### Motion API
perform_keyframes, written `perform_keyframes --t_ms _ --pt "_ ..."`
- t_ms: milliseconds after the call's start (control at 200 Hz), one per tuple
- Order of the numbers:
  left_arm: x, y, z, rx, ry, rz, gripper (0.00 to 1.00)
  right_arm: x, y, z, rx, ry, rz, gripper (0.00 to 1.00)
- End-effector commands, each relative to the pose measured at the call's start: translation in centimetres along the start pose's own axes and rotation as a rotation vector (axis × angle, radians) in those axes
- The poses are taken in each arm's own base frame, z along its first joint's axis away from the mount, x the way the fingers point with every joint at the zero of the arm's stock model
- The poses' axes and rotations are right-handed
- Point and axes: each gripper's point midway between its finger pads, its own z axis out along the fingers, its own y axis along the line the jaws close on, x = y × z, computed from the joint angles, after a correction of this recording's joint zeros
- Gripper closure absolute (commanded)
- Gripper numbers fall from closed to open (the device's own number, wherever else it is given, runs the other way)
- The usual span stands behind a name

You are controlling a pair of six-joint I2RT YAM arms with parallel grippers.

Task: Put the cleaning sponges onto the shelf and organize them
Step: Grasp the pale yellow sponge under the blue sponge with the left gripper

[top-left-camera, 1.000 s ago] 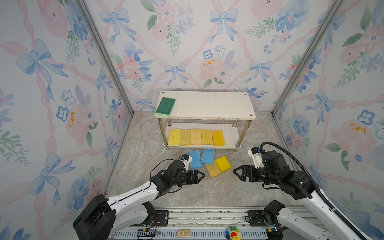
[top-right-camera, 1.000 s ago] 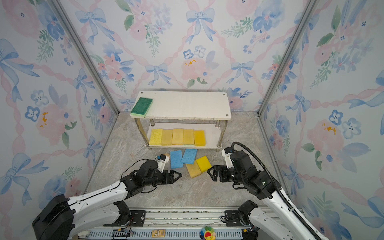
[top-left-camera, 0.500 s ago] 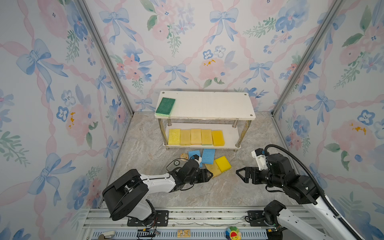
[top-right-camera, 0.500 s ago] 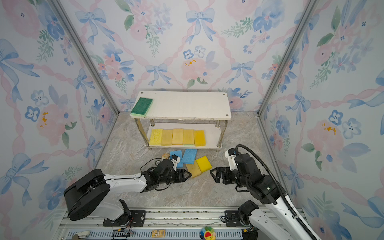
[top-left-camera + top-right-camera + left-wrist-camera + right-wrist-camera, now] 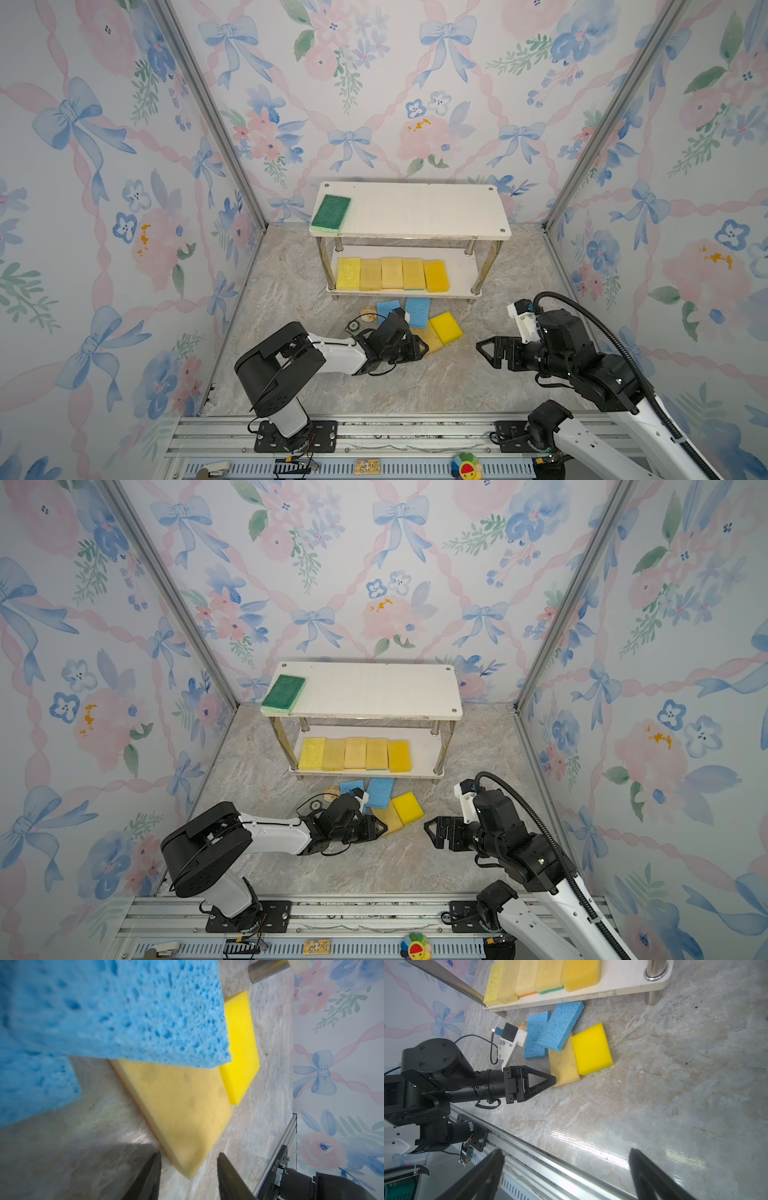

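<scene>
While five yellow sponges (image 5: 392, 272) lie in a row on the lower board of the shelf (image 5: 415, 208) and a green sponge (image 5: 331, 212) lies on top, four are left on the floor (image 5: 415, 386). A pale yellow sponge (image 5: 178, 1105) is met at its near corner by the left gripper (image 5: 189, 1154), the nearer one. Its long axis runs away from the jaws, under a blue sponge (image 5: 124, 1012). The jaws are held partly spread on either side of that corner, not yet pinching. They are narrower and further forward than a second ago. The right gripper (image 5: 566, 1165) is kept spread wide, well apart.

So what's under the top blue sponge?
The top blue sponge lies across a pale yellow sponge and the other blue sponge. Their covered parts, and anything else beneath, are hidden.
</scene>
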Motion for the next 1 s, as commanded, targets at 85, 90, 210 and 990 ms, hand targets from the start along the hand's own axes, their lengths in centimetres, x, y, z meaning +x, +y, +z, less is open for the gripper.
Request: perform_keyframes --t_ms 85,90,210,990 --pt "0.0 0.0 0.8 -0.004 0.007 0.002 0.64 0.2 -0.6 -0.3 0.023 0.001 0.003 0.03" --pt "-0.1 0.0 0.8 -0.004 0.006 0.003 0.64 0.2 -0.6 -0.3 0.023 0.002 0.003 0.03" --pt "0.0 0.0 0.9 -0.004 0.009 0.002 0.7 0.1 -0.5 -0.4 0.022 -0.001 0.001 0.03" --pt "5.5 -2.9 -3.1 0.086 0.223 0.097 0.99 0.8 -1.3 0.8 0.057 0.048 0.037 0.03"
